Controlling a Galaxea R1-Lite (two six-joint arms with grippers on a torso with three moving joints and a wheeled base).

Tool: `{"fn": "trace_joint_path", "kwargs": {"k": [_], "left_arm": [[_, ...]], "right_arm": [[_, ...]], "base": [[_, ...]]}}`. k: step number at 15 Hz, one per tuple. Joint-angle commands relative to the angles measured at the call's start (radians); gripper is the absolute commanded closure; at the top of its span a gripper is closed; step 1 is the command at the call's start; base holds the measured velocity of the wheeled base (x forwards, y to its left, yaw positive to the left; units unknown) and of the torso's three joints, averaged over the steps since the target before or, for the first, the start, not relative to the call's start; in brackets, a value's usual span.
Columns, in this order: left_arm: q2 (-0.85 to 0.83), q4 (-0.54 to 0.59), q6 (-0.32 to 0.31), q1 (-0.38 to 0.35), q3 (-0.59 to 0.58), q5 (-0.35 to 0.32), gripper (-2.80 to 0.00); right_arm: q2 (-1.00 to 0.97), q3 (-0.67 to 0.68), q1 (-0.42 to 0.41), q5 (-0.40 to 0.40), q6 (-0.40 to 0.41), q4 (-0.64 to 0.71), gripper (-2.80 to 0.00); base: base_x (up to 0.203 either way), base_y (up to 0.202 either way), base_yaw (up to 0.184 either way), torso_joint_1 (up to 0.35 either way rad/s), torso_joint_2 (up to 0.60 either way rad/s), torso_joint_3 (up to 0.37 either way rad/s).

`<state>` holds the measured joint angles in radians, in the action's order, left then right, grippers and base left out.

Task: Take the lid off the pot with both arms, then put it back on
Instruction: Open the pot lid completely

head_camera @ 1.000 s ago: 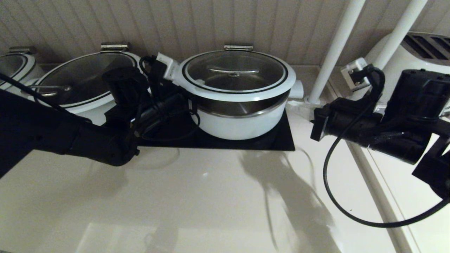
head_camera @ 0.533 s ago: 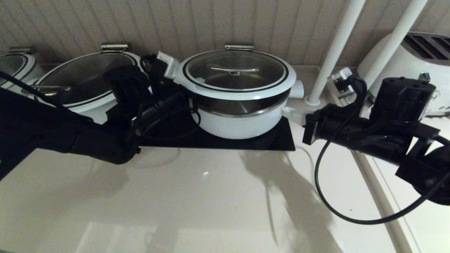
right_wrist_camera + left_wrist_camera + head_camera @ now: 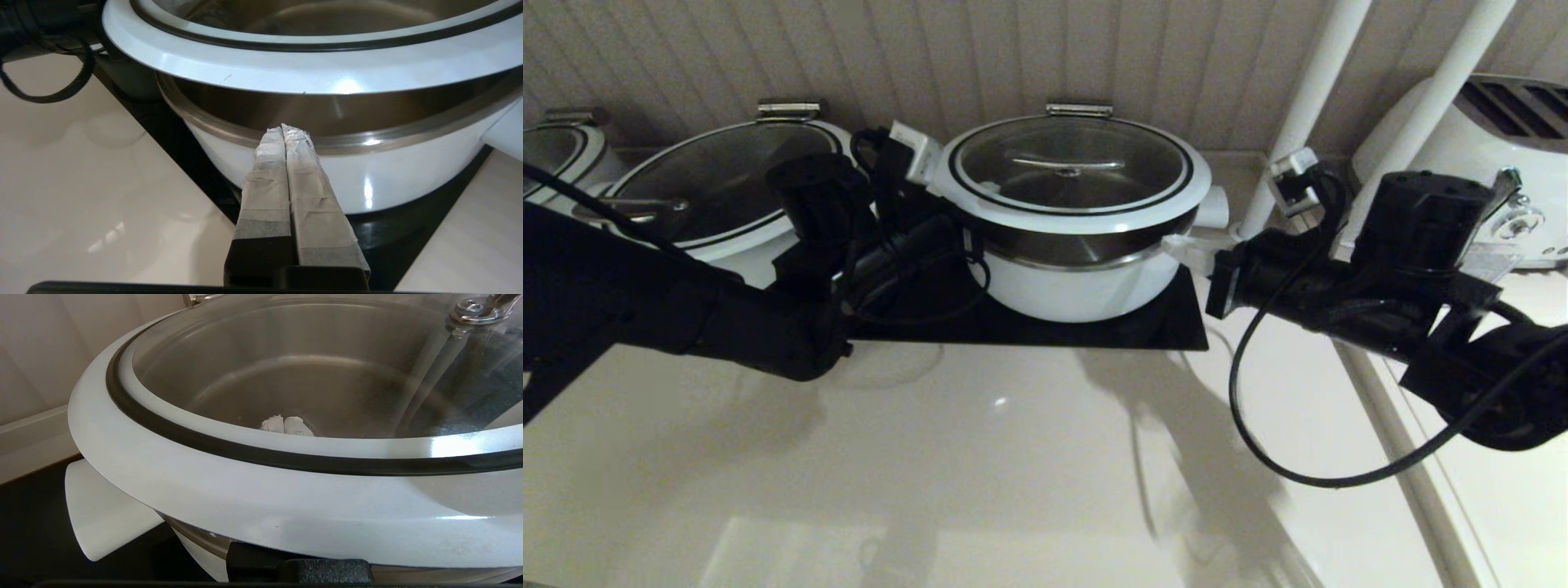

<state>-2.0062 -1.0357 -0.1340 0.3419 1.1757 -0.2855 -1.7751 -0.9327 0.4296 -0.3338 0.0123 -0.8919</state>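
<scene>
Your lid [image 3: 1070, 167] is raised on the left side only: in the head view it sits tilted above the pot [image 3: 1082, 278], with a band of steel liner showing under its white rim, so the lift has begun but is not complete. The pot stands on a black mat [image 3: 1168, 322] on the counter [image 3: 1013, 457], between a wider pot [image 3: 711, 192] to its left and a white appliance [image 3: 1494, 131] to its right. Your left hand [image 3: 287, 425] is under the lid's rim on the left side; through the glass in the left wrist view its two white-wrapped tips sit pressed together inside the pot, so it props the rim rather than pinching it. Your right hand [image 3: 283, 130] is narrow too, its wrapped fingers [image 3: 265, 171] touching each other, the tips pointing at the steel band just below the rim on the right side; whether they touch it you cannot tell from here. By my reading, what remains is getting the right hand under the rim, raising the lid clear with both arms, and then setting it back down squarely on the pot.
</scene>
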Motion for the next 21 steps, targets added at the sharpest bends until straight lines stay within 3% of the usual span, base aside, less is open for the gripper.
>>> {"fn": "trace_joint_path", "kwargs": {"k": [1,17,21], "left_arm": [[-0.003,-0.006,-0.001,0.000,0.001,-0.001,0.00],[-0.009,-0.007,0.001,-0.003,-0.007,-0.001,0.00],[0.015,-0.009,-0.003,-0.006,-0.061,-0.001,0.00]], "right_arm": [[-0.032,-0.023,0.001,-0.002,0.000,-0.006,0.00],[-0.129,-0.186,0.000,0.002,0.000,-0.073,0.00],[-0.129,-0.212,0.000,0.002,0.000,-0.071,0.00]], "base": [[0.000,0.000,0.000,0.000,0.00,0.000],[0.000,0.000,0.000,0.000,0.00,0.000],[0.000,0.000,0.000,0.000,0.00,0.000]]}}
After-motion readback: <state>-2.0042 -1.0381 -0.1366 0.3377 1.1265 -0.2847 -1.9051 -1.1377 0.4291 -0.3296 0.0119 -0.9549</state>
